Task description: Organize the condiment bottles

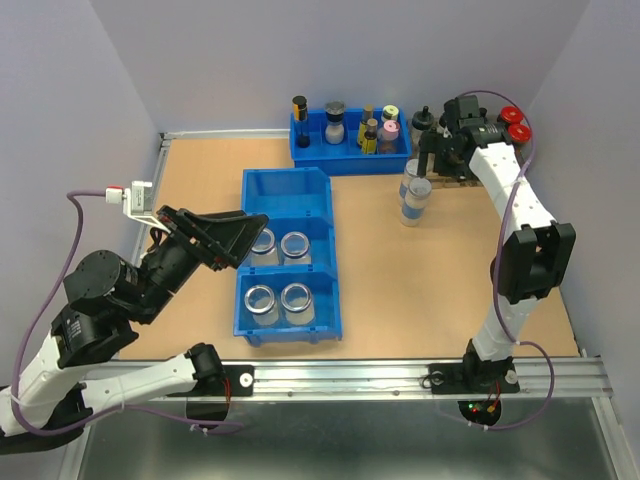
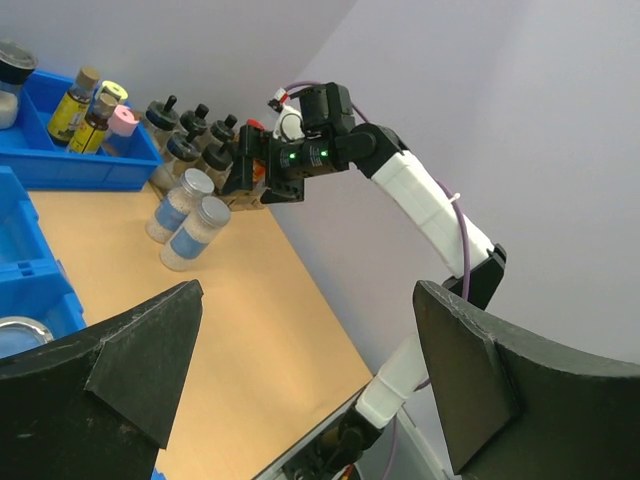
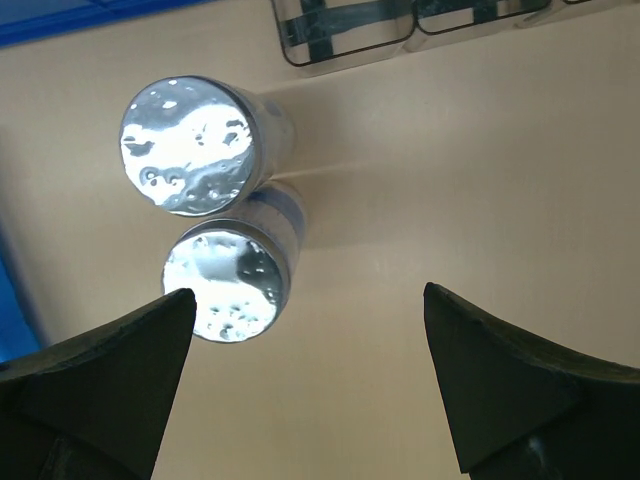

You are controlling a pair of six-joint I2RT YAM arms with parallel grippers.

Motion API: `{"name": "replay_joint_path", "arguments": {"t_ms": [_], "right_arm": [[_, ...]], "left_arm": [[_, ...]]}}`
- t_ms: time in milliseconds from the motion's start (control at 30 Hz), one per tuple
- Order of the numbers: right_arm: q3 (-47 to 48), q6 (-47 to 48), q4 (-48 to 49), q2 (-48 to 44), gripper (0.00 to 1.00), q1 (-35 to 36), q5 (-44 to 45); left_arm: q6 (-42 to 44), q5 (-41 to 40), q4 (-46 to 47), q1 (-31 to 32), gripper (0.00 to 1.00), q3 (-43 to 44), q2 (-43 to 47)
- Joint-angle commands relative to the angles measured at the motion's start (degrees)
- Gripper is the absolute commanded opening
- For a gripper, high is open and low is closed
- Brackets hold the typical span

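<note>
Four clear glass jars with silvery rims stand in the blue divided bin point(image 1: 286, 192): two point(image 1: 263, 243) point(image 1: 295, 246) in the middle compartment, two point(image 1: 262, 303) point(image 1: 297, 299) in the near one. Two lidded jars point(image 1: 411, 178) point(image 1: 417, 201) stand together on the table at the right; the right wrist view shows their silvery lids point(image 3: 190, 145) point(image 3: 225, 285), the left wrist view their sides point(image 2: 170, 205) point(image 2: 196, 232). My right gripper point(image 1: 437, 167) point(image 3: 308, 295) is open and empty, above and just behind them. My left gripper point(image 1: 250, 240) point(image 2: 308, 295) is open and empty over the bin's left edge.
A blue tray point(image 1: 350, 158) of small coloured spice bottles stands at the back. Black-capped bottles point(image 1: 424, 122) and red-capped bottles point(image 1: 515, 120) stand in a clear rack point(image 3: 400, 25) at the back right, close behind the right gripper. The bin's far compartment holds nothing.
</note>
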State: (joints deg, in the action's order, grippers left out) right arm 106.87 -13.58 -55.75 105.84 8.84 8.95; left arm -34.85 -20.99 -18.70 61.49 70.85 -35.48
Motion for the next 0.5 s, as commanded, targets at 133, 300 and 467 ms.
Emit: {"name": "replay_joint_path", "arguments": {"t_ms": [133,300,467], "right_arm": [[-2.89,4.00,4.59,-0.81,1.00,0.39,-11.49],[-3.24,3.74,4.95,-0.55,0.99,0.39,-12.65],[-4.21,3.56,4.95,1.03,0.97,0.65,-10.53]], "left_arm": [[-0.39,0.25,1.47,-0.06,0.97,0.43,0.68],[-0.13,0.78,1.74,-0.06,0.97,0.43,0.07],[-0.04,0.87,1.91,0.03,0.97,0.52,0.07]]}}
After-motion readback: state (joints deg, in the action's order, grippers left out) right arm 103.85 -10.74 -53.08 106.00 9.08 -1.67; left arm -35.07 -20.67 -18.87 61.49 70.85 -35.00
